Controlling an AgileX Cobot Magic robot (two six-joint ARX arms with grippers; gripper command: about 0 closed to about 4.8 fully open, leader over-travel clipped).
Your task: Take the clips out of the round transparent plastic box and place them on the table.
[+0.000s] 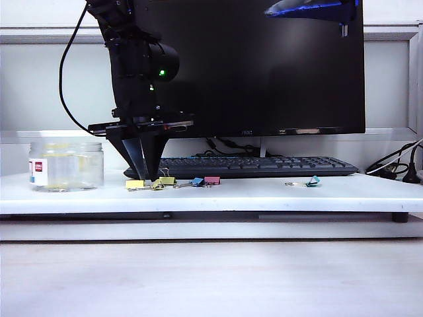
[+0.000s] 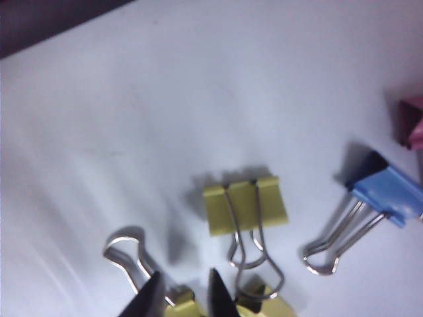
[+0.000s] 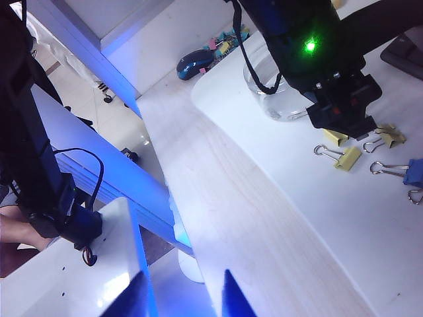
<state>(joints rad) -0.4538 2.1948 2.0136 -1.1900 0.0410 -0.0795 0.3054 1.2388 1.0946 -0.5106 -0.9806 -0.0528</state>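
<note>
The left gripper (image 1: 147, 177) hangs nose-down just above the table (image 1: 264, 195), just right of the round transparent plastic box (image 1: 66, 165). In the left wrist view its jaws stand slightly parted, and a pale-yellow clip (image 2: 182, 305) lies between the tips; whether the tips are touching it cannot be told. The right gripper (image 3: 182, 294) hangs high and well off to the side, jaws slightly apart and holding nothing.

Beside the left gripper, two more yellow clips lie on the table: one (image 2: 246, 206) lies flat with its body away from the gripper and its wire handles running back toward it, so its long axis runs along that line. Another (image 2: 272, 305) lies against those handles' ends. The blue clip (image 2: 390, 195) and the pink clip (image 1: 212, 179) lie further right, and the teal clip (image 1: 309, 181) well apart.

The chief risk is likely crowding: the clips' handles overlap near the tips, so a lift with the wire snagged could drag a neighbour along. The box appears to have little or nothing left inside, though its wall blurs the view.
</note>
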